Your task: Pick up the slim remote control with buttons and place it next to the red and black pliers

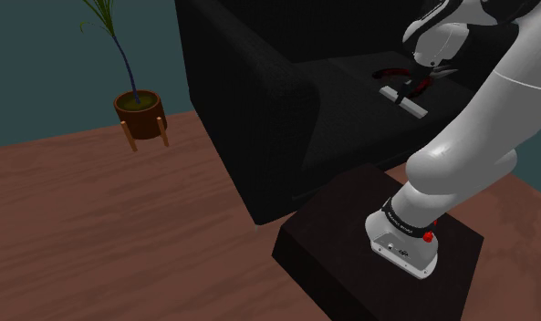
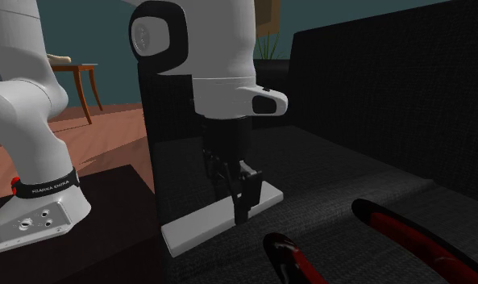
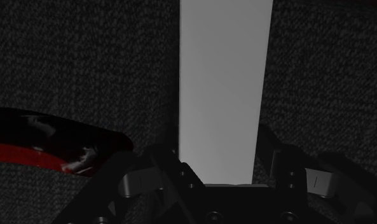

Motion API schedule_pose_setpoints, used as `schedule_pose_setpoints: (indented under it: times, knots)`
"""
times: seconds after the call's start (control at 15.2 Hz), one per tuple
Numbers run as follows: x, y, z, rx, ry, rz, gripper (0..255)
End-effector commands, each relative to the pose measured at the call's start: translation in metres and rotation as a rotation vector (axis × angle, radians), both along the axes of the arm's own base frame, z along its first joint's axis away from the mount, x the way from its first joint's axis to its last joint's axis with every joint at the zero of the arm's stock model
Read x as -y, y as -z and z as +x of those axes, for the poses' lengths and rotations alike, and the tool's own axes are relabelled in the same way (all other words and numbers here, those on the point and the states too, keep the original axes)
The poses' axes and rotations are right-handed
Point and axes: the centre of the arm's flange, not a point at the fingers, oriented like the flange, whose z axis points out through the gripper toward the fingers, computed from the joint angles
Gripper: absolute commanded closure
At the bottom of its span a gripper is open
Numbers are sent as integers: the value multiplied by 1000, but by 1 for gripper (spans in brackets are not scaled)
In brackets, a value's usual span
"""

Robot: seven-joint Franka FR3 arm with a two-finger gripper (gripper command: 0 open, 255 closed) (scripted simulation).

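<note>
The remote [image 2: 198, 223] is drawn as a plain white flat slab. It sits low on the black sofa seat [image 2: 342, 173], and I cannot tell if it rests on the cushion. My black gripper [image 2: 242, 211] comes straight down on it, shut on its long sides. In the wrist view the fingers [image 3: 170, 151] clasp the white remote [image 3: 224, 76] between them. The red and black pliers [image 2: 410, 235] lie on the same seat just beside the remote, one handle [image 3: 50, 153] close to my finger. In the shoulder view the remote [image 1: 407, 100] and pliers [image 1: 425, 82] lie under the gripper [image 1: 412, 89].
The black sofa [image 1: 259, 82] has a tall armrest and backrest around the seat. My dark stand [image 1: 341, 251] is on a wooden floor [image 1: 104, 228] in front of it. A potted plant [image 1: 140, 109] stands far off. A wooden table [image 2: 77, 77] shows behind the arm.
</note>
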Motion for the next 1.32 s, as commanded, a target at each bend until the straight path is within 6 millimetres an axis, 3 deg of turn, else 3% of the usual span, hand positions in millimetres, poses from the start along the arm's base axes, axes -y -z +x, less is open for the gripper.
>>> schedule_pose_setpoints:
  times: [0.0,0.07,0.13,0.46,0.73,1.25]
  knots:
    - [0,0,0,0,0,0,255]
    - [0,0,0,0,0,0,255]
    - [0,0,0,0,0,0,0]
    - [0,0,0,0,0,0,0]
    - [-1,-50,-1,0,0,0,0]
    - [-1,-50,-1,0,0,0,0]
